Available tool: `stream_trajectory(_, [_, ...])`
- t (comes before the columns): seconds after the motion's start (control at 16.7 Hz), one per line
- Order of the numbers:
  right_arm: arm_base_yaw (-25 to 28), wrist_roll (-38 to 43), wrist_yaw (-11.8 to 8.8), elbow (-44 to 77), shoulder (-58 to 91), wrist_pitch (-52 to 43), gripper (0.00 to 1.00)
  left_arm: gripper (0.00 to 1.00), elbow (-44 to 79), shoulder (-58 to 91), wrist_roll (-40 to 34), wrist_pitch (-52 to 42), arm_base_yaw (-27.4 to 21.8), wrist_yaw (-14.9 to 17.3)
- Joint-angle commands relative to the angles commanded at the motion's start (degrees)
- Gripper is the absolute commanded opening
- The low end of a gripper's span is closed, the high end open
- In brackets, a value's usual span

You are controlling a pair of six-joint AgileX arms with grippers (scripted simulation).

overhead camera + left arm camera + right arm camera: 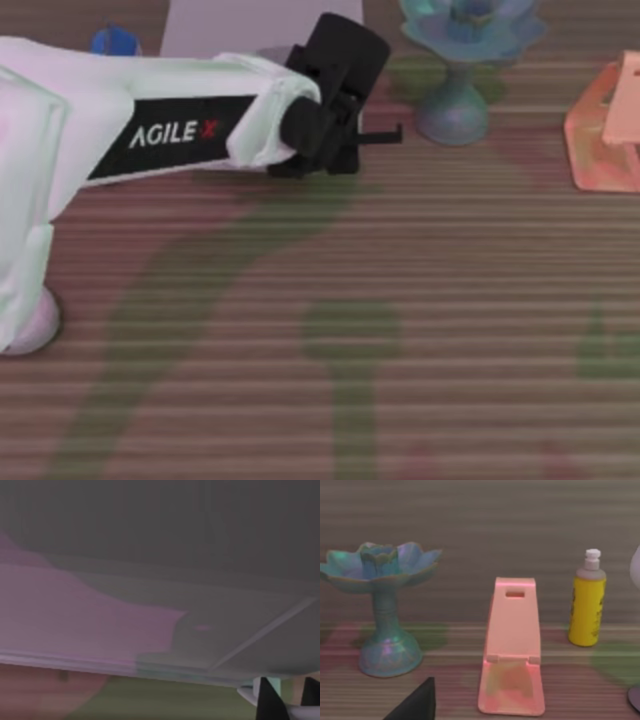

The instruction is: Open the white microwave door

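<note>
White microwave (262, 28) sits at the desk's far edge, where my left gripper (385, 135) reaches beside its door (165, 615); its finger spread I cannot tell; right arm unseen.

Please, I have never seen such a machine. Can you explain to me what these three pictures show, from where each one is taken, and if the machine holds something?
This is a simulated AgileX robot with two arms. The top view looks down on a striped table. The left arm reaches to the far edge, its left gripper at the white microwave, mostly hidden under the arm. I cannot tell whether its jaws grip anything. The left wrist view shows the microwave's surface very close. The right wrist view shows a blue-green lotus stand, a pink phone holder and a yellow bottle. The right arm is outside the top view.
</note>
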Motion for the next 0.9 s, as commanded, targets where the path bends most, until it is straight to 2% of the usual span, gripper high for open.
stream_trajectory(0.9, [0.00, 0.00, 0.00, 0.00, 0.00, 0.00, 1.00, 0.00, -4.22, -2.52, 3.14, 2.81, 0.32, 2.10])
